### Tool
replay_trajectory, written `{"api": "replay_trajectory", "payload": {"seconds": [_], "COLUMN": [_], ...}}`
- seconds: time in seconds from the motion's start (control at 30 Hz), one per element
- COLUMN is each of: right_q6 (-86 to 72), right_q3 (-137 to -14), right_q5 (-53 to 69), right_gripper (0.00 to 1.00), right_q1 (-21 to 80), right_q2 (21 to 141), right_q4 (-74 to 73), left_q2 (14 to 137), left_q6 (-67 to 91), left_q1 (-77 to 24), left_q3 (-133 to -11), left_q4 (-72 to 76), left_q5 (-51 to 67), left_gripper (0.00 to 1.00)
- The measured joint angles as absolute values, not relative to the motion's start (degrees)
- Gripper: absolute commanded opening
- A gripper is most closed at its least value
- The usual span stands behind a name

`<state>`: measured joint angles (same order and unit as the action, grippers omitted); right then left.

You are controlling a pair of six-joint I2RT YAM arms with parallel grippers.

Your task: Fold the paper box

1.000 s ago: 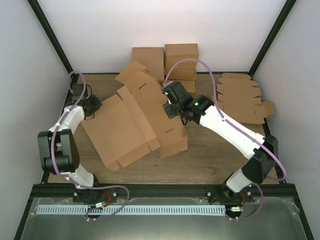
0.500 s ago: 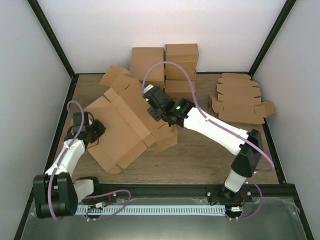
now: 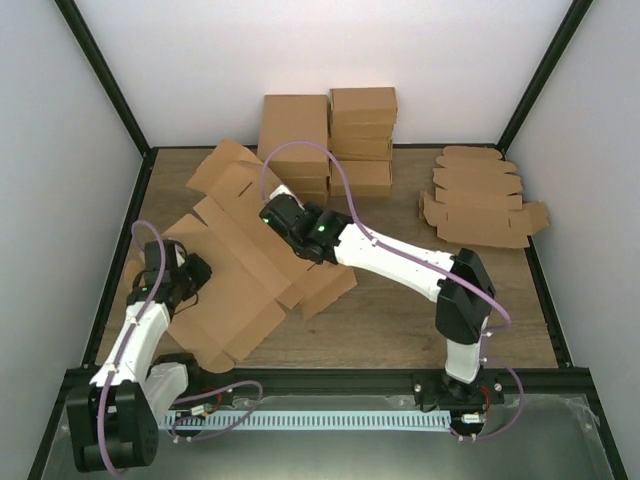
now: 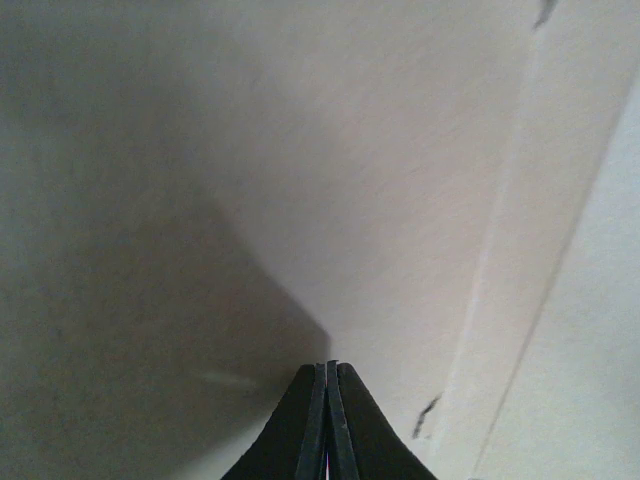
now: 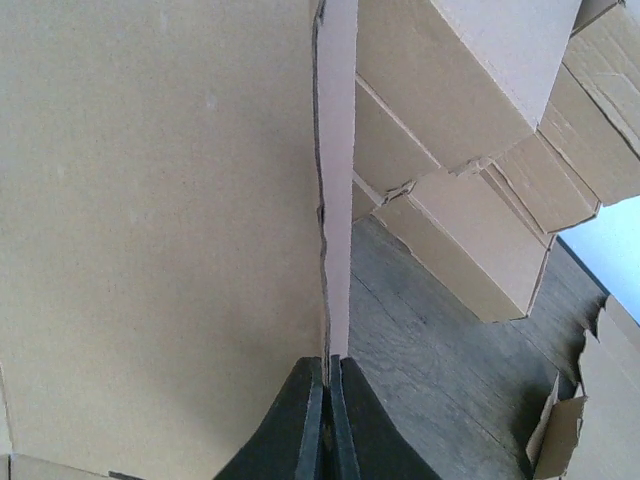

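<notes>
Paper box (image 3: 240, 265) lies left of centre on the counter (image 3: 400, 320), shifted leftward since the earlier frame. Right pincer (image 3: 272, 215) clamps its raised panel edge. Left pincer (image 3: 190, 272), fully closed at its left side, has moved nearer the front.

Small brown boxes (image 3: 345, 135) stacked at the back of the table (image 3: 400, 320); flat blanks (image 3: 480, 200) lie right
</notes>
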<state>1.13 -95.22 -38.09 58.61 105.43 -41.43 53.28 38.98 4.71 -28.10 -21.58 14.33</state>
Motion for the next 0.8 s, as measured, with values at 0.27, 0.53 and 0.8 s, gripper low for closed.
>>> {"api": "replay_trajectory", "payload": {"seconds": [0.27, 0.53, 0.8], "right_q6": [-1.72, -2.68, 2.07], "right_q3": [-95.83, -95.83, -94.91], "right_q5": [-38.94, -43.13, -45.58], "right_gripper": [0.02, 0.01, 0.01], "right_q1": [59.11, 60.31, 60.60], "right_q2": [106.98, 106.39, 96.73], "right_q4": [-40.88, -43.03, -42.72], "left_q2": [55.96, 56.31, 50.81], "left_q6": [39.00, 38.09, 34.79], "left_q1": [4.71, 4.71, 4.62], "left_q3": [-24.56, -25.02, -32.91], "left_q4": [-19.31, -18.65, -22.11], "left_q5": [15.90, 18.55, 21.26], "left_gripper": [0.04, 0.04, 0.07]}}
